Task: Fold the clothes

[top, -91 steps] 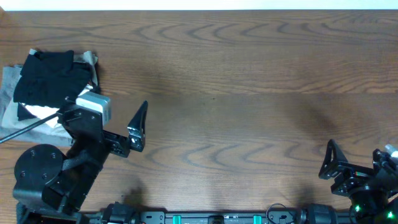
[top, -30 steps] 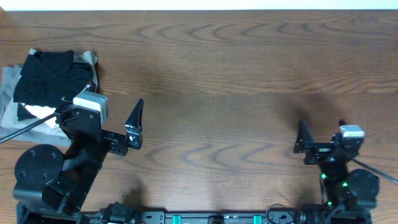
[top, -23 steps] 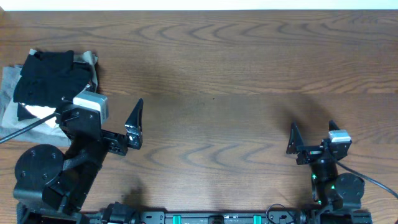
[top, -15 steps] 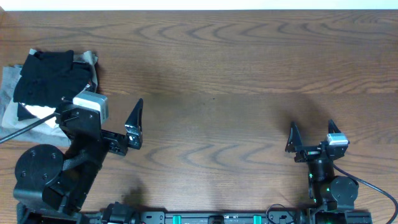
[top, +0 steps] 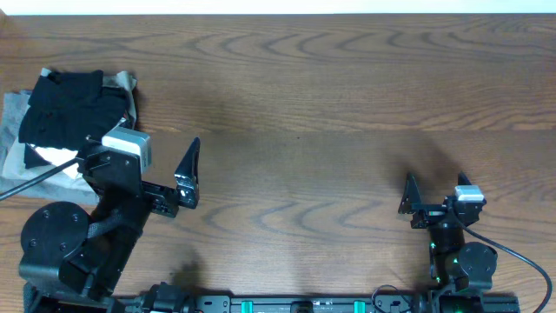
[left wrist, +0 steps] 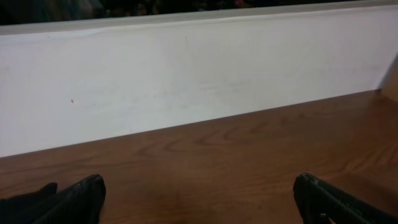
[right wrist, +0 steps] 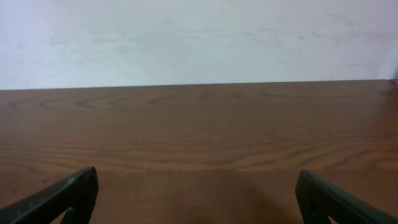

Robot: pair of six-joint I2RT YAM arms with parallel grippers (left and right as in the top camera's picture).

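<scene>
We see the left gripper point(left wrist: 199, 205) with its jaws spread wide: in its wrist view one black finger point(left wrist: 81, 198) sits at the lower left corner and the other at the lower right, with the brown wood of the table point(top: 304, 87) showing between them. Ahead of these jaws the wood runs up to a white wall point(left wrist: 186, 74). The clothes point(top: 69, 109) lie in a crumpled pile outside the left gripper's jaws, beyond its left-hand finger and a little ahead of it. A black garment lies on top, and pale grey and white cloth shows beneath it at the pile's outer edge. In the left wrist view a dark fold of cloth point(left wrist: 25, 199) shows just outside that left-hand finger; we cannot tell whether it touches the finger. The right gripper point(top: 435, 183) also has its jaws apart, and its wrist view shows the two black fingertips at the lower corners, with table wood between and ahead of them and the same white wall beyond. The pile is well apart from these jaws, far off to their left, past the left gripper. Neither gripper is holding any cloth.
</scene>
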